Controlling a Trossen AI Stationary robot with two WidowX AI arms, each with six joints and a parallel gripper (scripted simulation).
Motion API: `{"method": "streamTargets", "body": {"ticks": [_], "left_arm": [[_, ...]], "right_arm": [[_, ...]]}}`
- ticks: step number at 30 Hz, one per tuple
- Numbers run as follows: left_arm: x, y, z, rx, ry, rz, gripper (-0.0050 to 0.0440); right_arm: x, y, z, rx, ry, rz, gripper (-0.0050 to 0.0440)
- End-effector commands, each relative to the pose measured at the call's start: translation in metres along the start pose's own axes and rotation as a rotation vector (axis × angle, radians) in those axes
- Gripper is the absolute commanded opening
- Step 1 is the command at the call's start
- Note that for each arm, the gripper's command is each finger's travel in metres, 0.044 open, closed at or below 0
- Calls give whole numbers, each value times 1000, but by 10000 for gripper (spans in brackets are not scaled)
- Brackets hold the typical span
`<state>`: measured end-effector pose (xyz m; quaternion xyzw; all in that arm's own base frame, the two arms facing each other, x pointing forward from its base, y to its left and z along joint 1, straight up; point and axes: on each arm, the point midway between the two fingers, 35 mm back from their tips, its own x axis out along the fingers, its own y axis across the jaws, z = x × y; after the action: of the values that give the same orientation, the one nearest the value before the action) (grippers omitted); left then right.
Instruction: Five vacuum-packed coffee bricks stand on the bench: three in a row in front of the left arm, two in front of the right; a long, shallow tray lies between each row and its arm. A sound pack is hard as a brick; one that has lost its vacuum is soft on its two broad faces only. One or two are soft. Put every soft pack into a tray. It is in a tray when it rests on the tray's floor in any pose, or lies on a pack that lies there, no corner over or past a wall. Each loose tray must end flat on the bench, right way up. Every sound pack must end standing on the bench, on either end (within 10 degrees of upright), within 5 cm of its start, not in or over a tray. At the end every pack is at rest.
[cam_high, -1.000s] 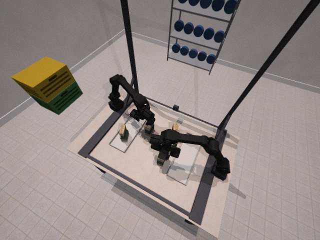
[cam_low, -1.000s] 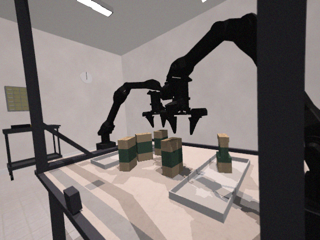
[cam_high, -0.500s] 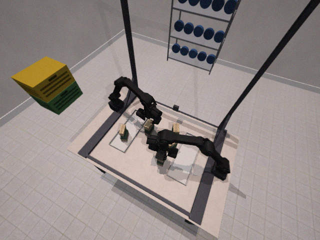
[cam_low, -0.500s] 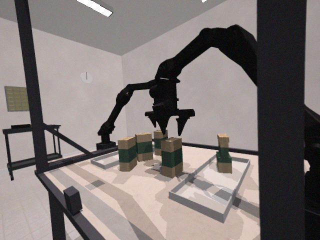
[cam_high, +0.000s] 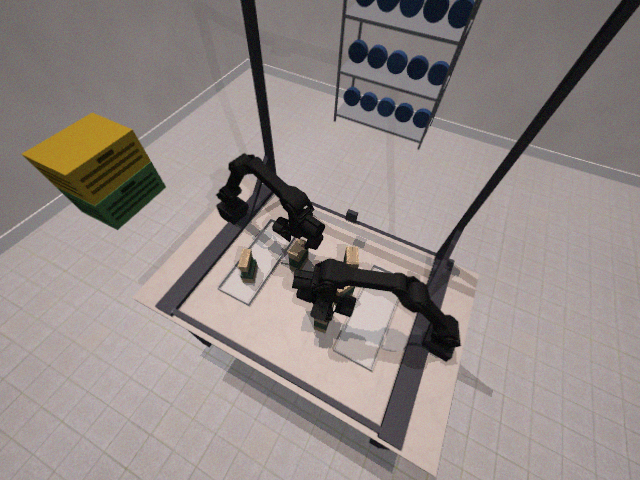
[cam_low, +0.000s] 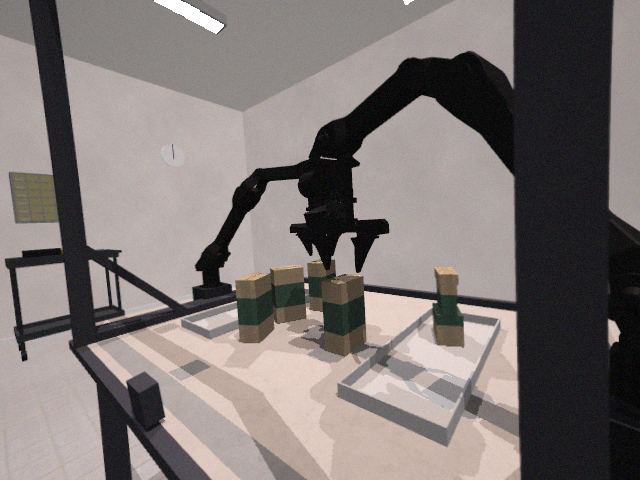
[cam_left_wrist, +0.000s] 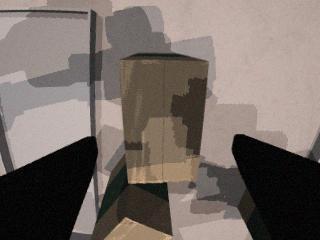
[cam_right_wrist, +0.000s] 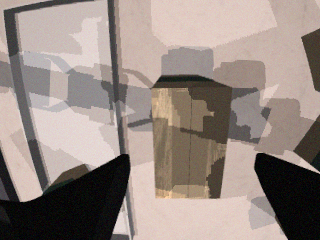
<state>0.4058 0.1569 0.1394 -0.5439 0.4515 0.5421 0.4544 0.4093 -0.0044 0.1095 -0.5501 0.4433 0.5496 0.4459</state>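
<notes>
right claw (cam_high: 312, 237) (cam_low: 342, 269) (cam_right_wrist: 192, 156): wide, above pack (cam_high: 297, 254) (cam_low: 344, 312) (cam_right_wrist: 190, 145) just beside right tray (cam_high: 233, 296) (cam_low: 392, 414) (cam_right_wrist: 116, 75) | left claw (cam_high: 332, 308) (cam_low: 309, 251) (cam_left_wrist: 165, 137): wide, beyond that tray | advice: lower straight, squeeze broad faces lightly

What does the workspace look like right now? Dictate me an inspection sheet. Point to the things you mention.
surface: pale bench top (cam_high: 279, 330) (cam_low: 289, 372) (cam_left_wrist: 280, 65) (cam_right_wrist: 215, 20), patched with shadows
job's things: three packs (cam_high: 351, 255) (cam_low: 287, 294) (cam_left_wrist: 162, 120) standing before the left arm's tray (cam_high: 352, 360) (cam_low: 196, 329) (cam_left_wrist: 93, 75); one pack (cam_high: 297, 254) (cam_low: 343, 315) (cam_right_wrist: 190, 145) standing beside the right arm's tray (cam_high: 232, 295) (cam_low: 392, 408) (cam_right_wrist: 116, 75); another pack (cam_high: 247, 266) (cam_low: 448, 330) (cam_right_wrist: 72, 173) upright inside that tray, outline stepped
clutter: nothing seen on the bench
grippers: left gripper (cam_high: 333, 310) (cam_low: 317, 253) (cam_left_wrist: 164, 142) and right gripper (cam_high: 297, 235) (cam_low: 342, 268) (cam_right_wrist: 192, 161) open, each above a pack
cables: nothing seen
surroundings: shelf unit (cam_high: 339, 67) with blue discs, yellow box (cam_high: 82, 142) on green box (cam_high: 136, 196), wall clock (cam_low: 169, 155)
</notes>
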Motion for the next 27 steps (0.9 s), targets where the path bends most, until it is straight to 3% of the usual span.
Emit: {"method": "streamTargets", "body": {"ticks": [1,27], "left_arm": [[-5,0,0,5,-5,-24,355],[24,-1,1,5,-5,-24,355]], "right_arm": [[-4,-2,-1,4,8,-23,360],[25,-3,-1,4,8,-23,360]]}}
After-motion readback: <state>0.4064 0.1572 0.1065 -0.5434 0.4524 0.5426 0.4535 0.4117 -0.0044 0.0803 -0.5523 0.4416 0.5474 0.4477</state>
